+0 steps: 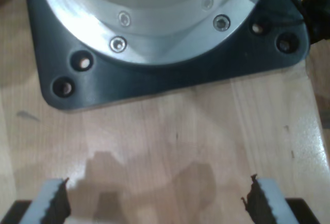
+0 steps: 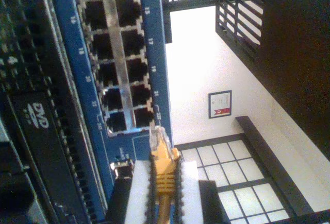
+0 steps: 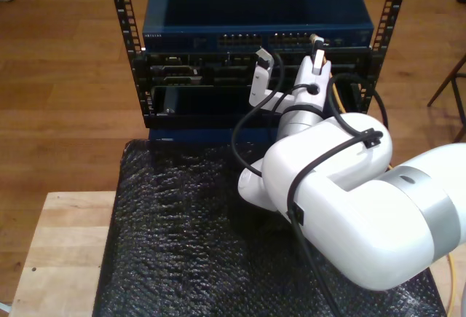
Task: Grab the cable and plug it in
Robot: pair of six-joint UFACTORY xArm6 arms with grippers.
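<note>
The orange-yellow cable (image 2: 164,175) is pinched between the white pads of my second gripper (image 2: 164,183), which is shut on it just behind its clear plug (image 2: 157,137). The plug tip points at the end ports of the blue switch (image 2: 154,44), just short of them. In the exterior view my second gripper (image 3: 317,56) reaches up to the switch's port row (image 3: 291,39), and the cable (image 3: 336,98) trails down behind the white arm. My first gripper (image 1: 154,203) is open above a wooden table (image 1: 170,136) with nothing between its fingers.
A black rack (image 3: 124,47) holds the blue switch and darker units (image 3: 189,76) below it. A black padded mat (image 3: 182,222) covers the table in front of it. A black base plate with a metal flange (image 1: 154,38) lies ahead of my first gripper.
</note>
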